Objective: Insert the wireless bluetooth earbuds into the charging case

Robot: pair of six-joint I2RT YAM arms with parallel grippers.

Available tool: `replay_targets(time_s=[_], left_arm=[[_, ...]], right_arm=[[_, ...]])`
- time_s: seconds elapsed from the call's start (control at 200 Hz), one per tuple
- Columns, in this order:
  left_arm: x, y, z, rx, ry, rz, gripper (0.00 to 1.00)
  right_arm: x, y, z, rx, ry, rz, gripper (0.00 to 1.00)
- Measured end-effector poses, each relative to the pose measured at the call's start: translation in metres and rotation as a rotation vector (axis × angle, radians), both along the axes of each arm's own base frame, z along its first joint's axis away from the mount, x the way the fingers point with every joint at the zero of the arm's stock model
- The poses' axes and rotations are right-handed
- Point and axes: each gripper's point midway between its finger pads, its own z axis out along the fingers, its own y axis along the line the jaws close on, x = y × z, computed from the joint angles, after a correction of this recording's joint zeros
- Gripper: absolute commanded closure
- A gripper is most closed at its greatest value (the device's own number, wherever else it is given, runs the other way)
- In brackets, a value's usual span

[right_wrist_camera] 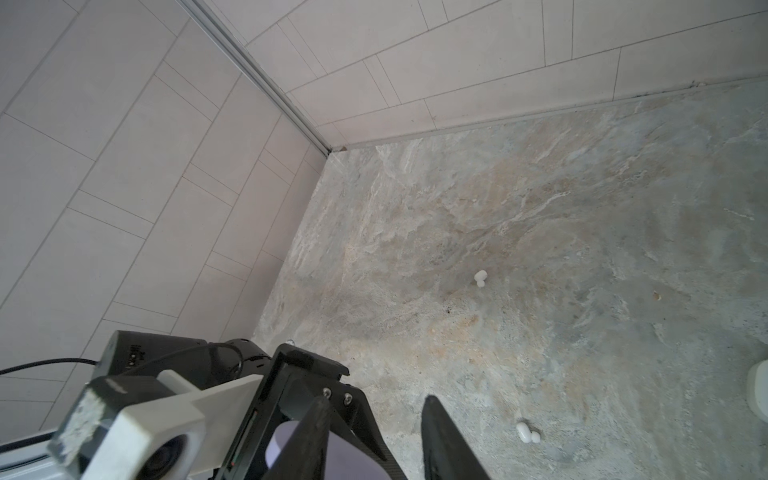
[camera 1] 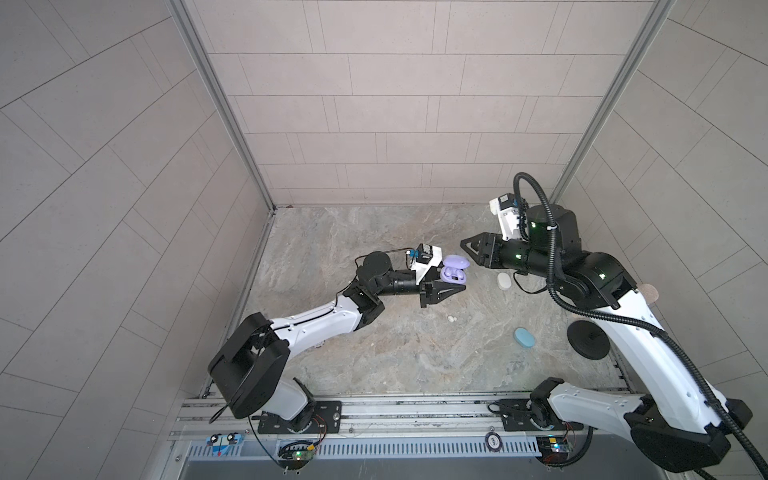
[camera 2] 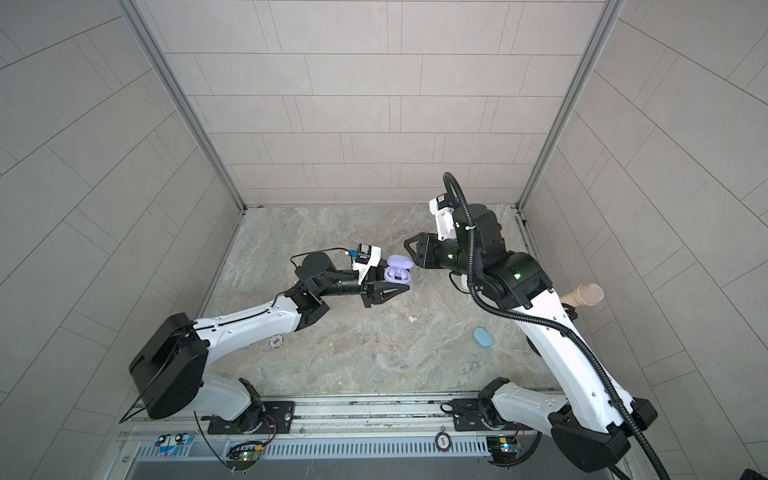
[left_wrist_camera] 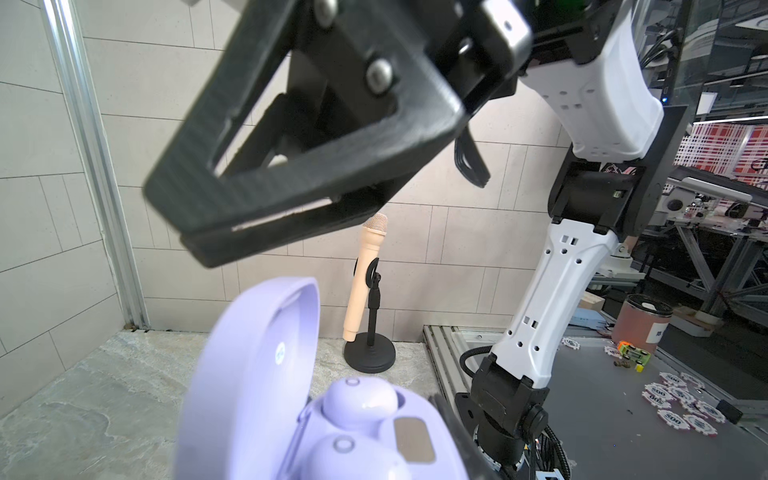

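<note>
The lilac charging case (camera 1: 455, 272) (camera 2: 398, 272) is held off the floor with my left gripper (camera 1: 460, 287) (camera 2: 406, 289) shut on it. Its lid (left_wrist_camera: 249, 374) stands open. Two lilac earbuds (left_wrist_camera: 359, 401) (left_wrist_camera: 353, 457) sit in its wells, and one black finger (left_wrist_camera: 455, 432) presses the case's side. My right gripper (camera 1: 462, 244) (camera 2: 406, 243) (right_wrist_camera: 374, 401) hovers just above and beyond the case, open with nothing between its fingers. A white earbud (camera 1: 451, 319) (camera 2: 412, 319) (right_wrist_camera: 481, 277) lies on the stone floor. Another white earbud (right_wrist_camera: 525, 432) lies nearer the right gripper.
A closed white case (camera 1: 503, 281) (right_wrist_camera: 758, 390) lies under the right forearm. A closed light blue case (camera 1: 524, 336) (camera 2: 483, 336) lies front right. A beige microphone (left_wrist_camera: 365, 270) (camera 2: 586, 295) stands on a black round base (camera 1: 588, 338) at the right wall. Tiled walls enclose three sides.
</note>
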Motion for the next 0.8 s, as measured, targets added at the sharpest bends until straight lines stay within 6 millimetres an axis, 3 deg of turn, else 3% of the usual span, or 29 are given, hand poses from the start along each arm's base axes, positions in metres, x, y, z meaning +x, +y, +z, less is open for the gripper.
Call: replay_targets(time_s=[0.185, 0.34, 0.511, 0.661, 0.706, 0.796], left_arm=[[-0.001, 0.0, -0.002, 0.01, -0.002, -0.003, 0.89], [-0.001, 0.0, -0.004, 0.015, -0.004, -0.002, 0.89], [0.0, 0.0, -0.005, 0.018, -0.008, -0.001, 0.89], [-0.001, -0.001, -0.01, 0.037, 0.002, -0.005, 0.89], [-0.001, -0.001, -0.011, 0.042, 0.004, -0.007, 0.89], [-0.001, -0.001, -0.015, 0.058, 0.001, -0.005, 0.89]], right_arm=[[-0.003, 0.01, -0.008, 0.005, 0.045, 0.052, 0.67], [-0.016, 0.012, -0.01, 0.015, 0.057, 0.08, 0.69], [-0.036, 0.013, -0.03, 0.014, 0.103, 0.103, 0.69], [-0.041, 0.013, -0.036, 0.008, 0.122, 0.106, 0.68], [-0.043, 0.014, -0.036, -0.003, 0.126, 0.109, 0.65], [-0.046, 0.013, -0.037, -0.024, 0.139, 0.107, 0.46]])
